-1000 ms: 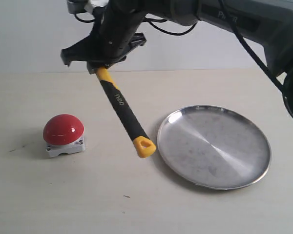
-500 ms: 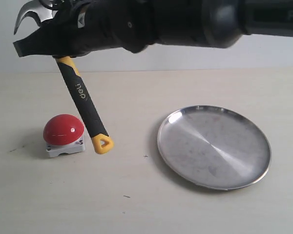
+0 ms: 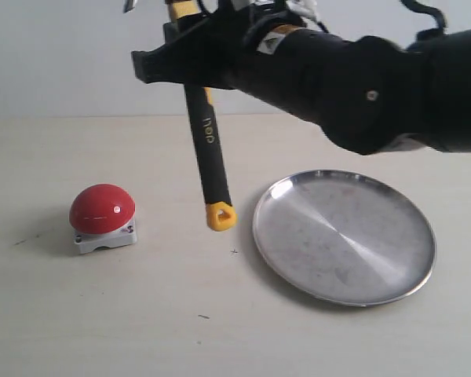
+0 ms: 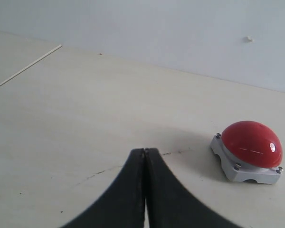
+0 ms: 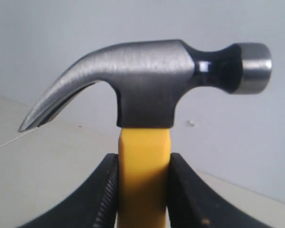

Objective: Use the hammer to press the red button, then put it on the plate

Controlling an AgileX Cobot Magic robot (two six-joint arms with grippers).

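The hammer [image 3: 206, 149] hangs almost upright above the table, its yellow end [image 3: 220, 217] low between the red button [image 3: 102, 208] and the plate [image 3: 344, 236], touching neither. My right gripper [image 3: 184, 35] is shut on the yellow neck just under the dark head. The right wrist view shows that head [image 5: 147, 80] above my right gripper [image 5: 144, 164]. My left gripper [image 4: 145, 151] is shut on nothing and sits low over the table, with the red button [image 4: 251, 142] a short way ahead. It is out of sight in the exterior view.
The right arm's bulky black body [image 3: 361, 86] reaches across the upper part of the exterior view, above the plate. A pale wall [image 3: 55, 55] stands behind the beige table [image 3: 180, 314].
The right arm swung the hammer to the right. Its yellow end moved from right beside the red button to midway between button and plate, and the handle now hangs nearer vertical.
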